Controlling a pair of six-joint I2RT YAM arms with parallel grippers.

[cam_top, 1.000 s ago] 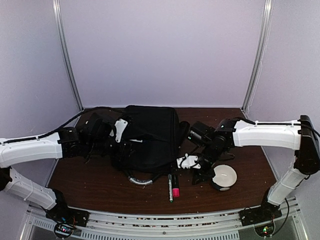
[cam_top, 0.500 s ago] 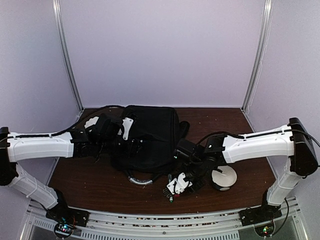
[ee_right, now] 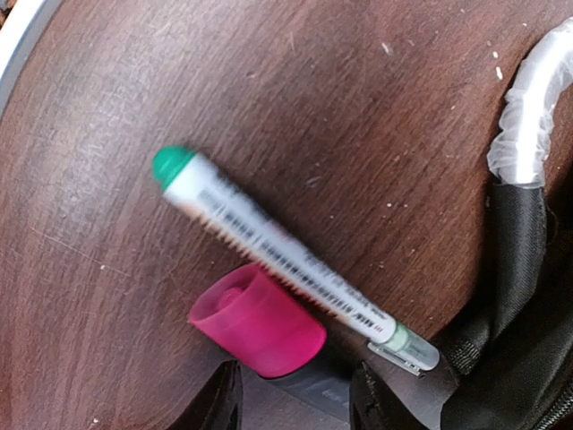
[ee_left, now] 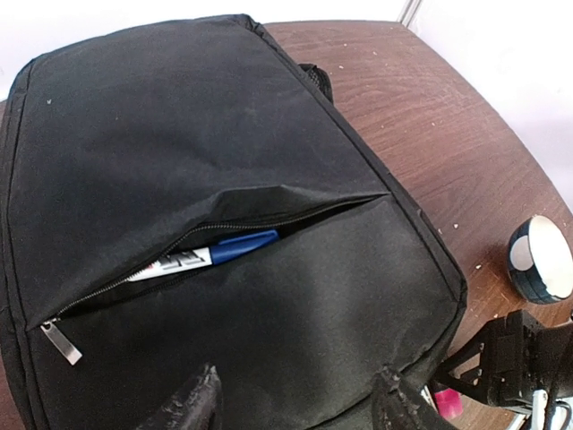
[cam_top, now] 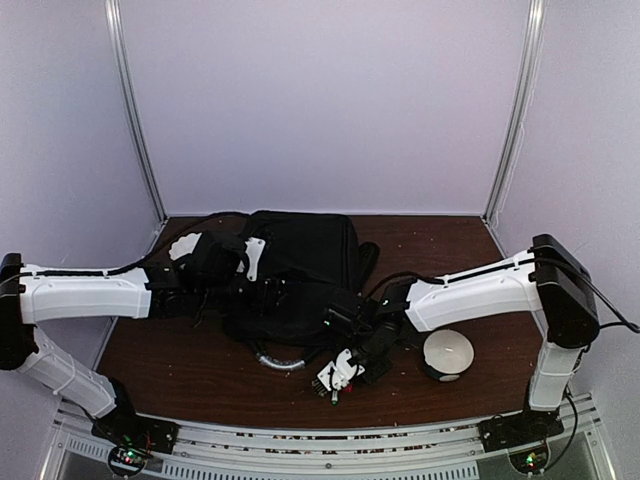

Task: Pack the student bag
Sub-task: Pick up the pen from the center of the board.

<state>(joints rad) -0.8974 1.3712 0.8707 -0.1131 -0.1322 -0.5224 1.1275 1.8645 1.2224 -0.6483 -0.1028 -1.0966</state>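
The student bag (cam_top: 300, 265) (ee_left: 197, 152) lies flat at the middle of the table, black. Its front zip pocket gapes, and a blue-capped marker (ee_left: 210, 253) shows inside. My left gripper (cam_top: 262, 280) (ee_left: 295, 408) hovers open over the bag's lower front panel, holding nothing. A green-capped white pen (ee_right: 286, 260) and a pink-capped dark marker (ee_right: 260, 322) lie on the table beside the bag's grey-trimmed handle (ee_right: 528, 107) (cam_top: 280, 360). My right gripper (cam_top: 338, 375) (ee_right: 295, 394) is low over them, open, one finger on each side of the pink-capped marker's dark body.
A round white object with a dark rim (cam_top: 447, 353) (ee_left: 542, 260) sits on the table right of the right gripper. The brown table (cam_top: 470, 250) ends at a metal rail along the near edge. Pale walls close in the back and sides.
The right arm swung left and toward the near edge, bringing its gripper down over the pens. The left gripper shifted a little right over the bag.
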